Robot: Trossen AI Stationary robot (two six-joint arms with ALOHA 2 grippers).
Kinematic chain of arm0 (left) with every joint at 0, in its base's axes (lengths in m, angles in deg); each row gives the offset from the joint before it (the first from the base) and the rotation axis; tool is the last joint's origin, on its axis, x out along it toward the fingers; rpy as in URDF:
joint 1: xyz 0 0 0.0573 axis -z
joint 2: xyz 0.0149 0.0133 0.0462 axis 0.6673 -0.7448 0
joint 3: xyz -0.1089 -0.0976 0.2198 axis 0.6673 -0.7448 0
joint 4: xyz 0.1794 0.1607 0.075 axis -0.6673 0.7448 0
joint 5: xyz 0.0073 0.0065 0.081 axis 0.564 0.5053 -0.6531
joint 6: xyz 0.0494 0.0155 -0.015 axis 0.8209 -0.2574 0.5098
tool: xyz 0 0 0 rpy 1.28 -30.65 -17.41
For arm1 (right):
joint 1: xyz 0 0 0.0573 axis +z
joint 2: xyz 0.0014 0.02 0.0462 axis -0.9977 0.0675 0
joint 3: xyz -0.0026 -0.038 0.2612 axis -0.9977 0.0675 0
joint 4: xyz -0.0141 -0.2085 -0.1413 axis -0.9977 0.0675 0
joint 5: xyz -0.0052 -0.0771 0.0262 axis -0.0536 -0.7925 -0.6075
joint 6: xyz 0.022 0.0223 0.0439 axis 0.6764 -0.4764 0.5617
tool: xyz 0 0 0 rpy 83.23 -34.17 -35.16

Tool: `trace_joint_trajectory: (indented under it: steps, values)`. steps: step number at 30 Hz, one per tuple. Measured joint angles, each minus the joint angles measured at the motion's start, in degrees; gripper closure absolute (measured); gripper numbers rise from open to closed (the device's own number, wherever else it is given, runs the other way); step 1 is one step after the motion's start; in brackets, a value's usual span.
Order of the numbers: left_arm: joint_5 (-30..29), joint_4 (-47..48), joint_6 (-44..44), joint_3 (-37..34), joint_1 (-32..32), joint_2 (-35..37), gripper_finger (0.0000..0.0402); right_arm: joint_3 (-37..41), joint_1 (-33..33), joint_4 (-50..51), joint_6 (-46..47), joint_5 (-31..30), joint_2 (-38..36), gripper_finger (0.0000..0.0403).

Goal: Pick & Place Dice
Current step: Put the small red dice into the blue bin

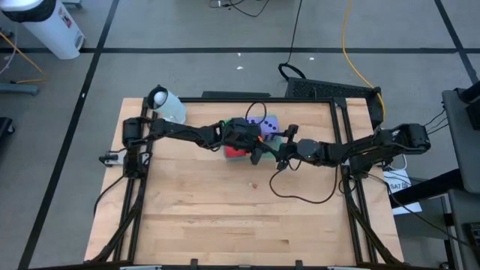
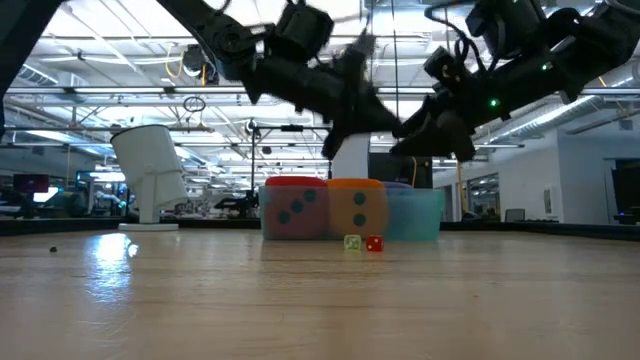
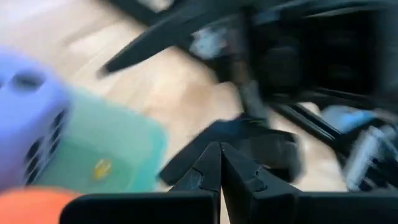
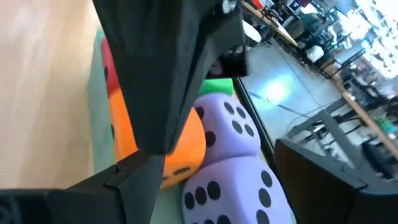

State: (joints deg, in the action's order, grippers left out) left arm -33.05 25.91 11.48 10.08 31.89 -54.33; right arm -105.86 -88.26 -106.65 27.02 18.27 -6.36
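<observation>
The dice sit packed together in a shallow teal tray (image 4: pixel 95 118) at the table's middle, toward the far side. They are a red die (image 2: pixel 293 208), an orange die (image 4: pixel 186 143), a green die (image 4: pixel 217 86) and two purple dice (image 4: pixel 231 127) (image 4: pixel 239 186). My left gripper (image 3: pixel 221 158) hovers just above the cluster, shut with nothing between its fingers. My right gripper (image 4: pixel 214 174) stands open just to the right of the cluster and above it, its fingers wide on either side of the purple dice in its wrist view.
A white cylinder (image 1: pixel 166 105) stands at the table's far left corner. Two tiny dice (image 2: pixel 352 243) (image 2: pixel 373 243) lie on the wood in front of the tray. A dark cable (image 1: pixel 300 193) loops over the table right of centre. Bare wood (image 1: pixel 225 225) spans the near half.
</observation>
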Motion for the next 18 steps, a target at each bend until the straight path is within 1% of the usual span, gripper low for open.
trace_joint_trajectory:
  steps: [2, 3, 4, 5, 7, 10, 12, 14, 16, 18]
  values:
    - [1.7, 0.1, 3.9, 0.0, 0.9, 3.3, 0.0397, -0.1, 0.0, 2.1, 3.3, 0.0, -1.7, 0.0109]
    - [1.8, 1.7, 6.6, 0.0, 1.7, 5.9, 0.0398, -0.1, -0.2, 4.3, 5.3, 0.0, -3.0, 0.0111]
    - [1.5, 4.5, 9.6, 0.0, 2.7, 8.9, 0.0399, -0.1, -0.4, 6.5, 7.1, 0.1, -4.2, 0.0112]
    - [0.0, 8.1, 13.0, 0.1, 3.8, 12.0, 0.04, -0.1, -0.4, 8.4, 9.3, 0.4, -5.4, 0.0114]
    - [-5.3, 16.7, 19.1, 0.0, 6.7, 18.1, 0.0399, -0.1, -0.4, 13.5, 13.2, 3.5, -8.7, 0.012]
    - [-15.6, 27.2, 25.0, -1.7, 12.2, 26.8, 0.04, -0.1, -0.4, 17.3, 19.7, 15.2, -12.9, 0.0129]
    - [-21.9, 30.1, 25.9, -4.1, 16.2, 32.6, 0.04, -0.1, -0.3, 17.3, 23.5, 22.7, -14.9, 0.0135]
    - [-28.3, 31.7, 25.5, -8.0, 20.3, 37.9, 0.04, -0.1, 0.6, 16.9, 26.2, 27.9, -16.3, 0.014]
    - [-34.0, 31.3, 23.9, -13.5, 23.9, 42.9, 0.04, -0.1, 2.3, 16.4, 27.8, 28.7, -16.5, 0.0145]
    - [-38.8, 28.3, 22.5, -19.9, 26.9, 47.4, 0.04, -0.1, 4.6, 15.7, 28.5, 26.7, -16.2, 0.015]
